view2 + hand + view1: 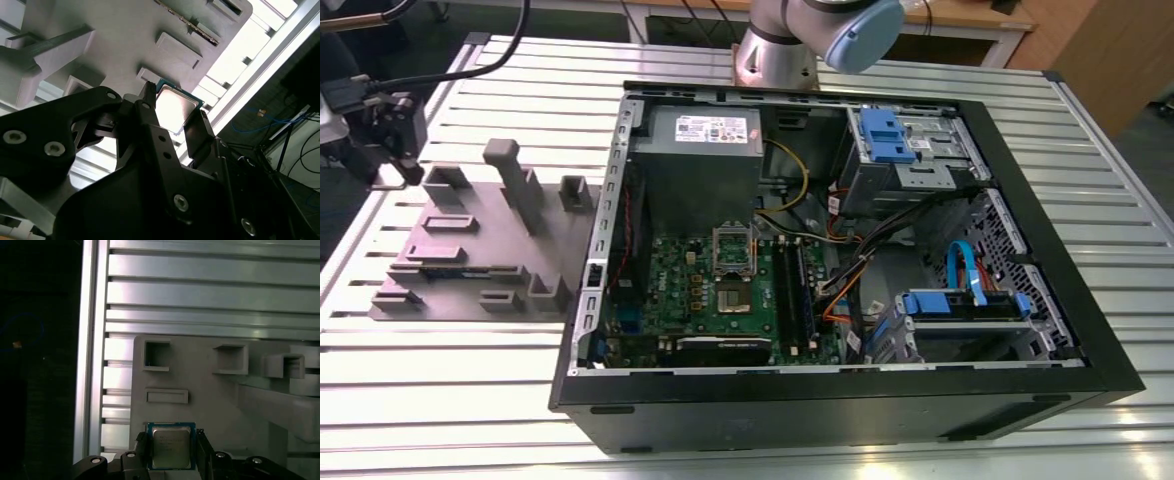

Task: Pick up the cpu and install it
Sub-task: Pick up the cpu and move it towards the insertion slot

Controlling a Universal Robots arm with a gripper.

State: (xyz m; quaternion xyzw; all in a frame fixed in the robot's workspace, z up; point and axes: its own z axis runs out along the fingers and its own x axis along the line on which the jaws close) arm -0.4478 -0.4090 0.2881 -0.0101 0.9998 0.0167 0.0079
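Now the fingers (pixel 202 452) are narrow, pinching the cpu (pixel 171 446) between them by two thin edges, the grey fixture (pixel 215 405) just beyond them; such small hold may let it tilt or slip, I think.

Slatted metal table (pixel 454 400) carries a grey-purple fixture block (pixel 467 250) with slots and upright posts, just beside an open black computer case (pixel 854 400). Inside the case: green motherboard (pixel 674 272), grey power supply (pixel 700 150), blue drive brackets (pixel 883 135), loose cables (pixel 958 262).
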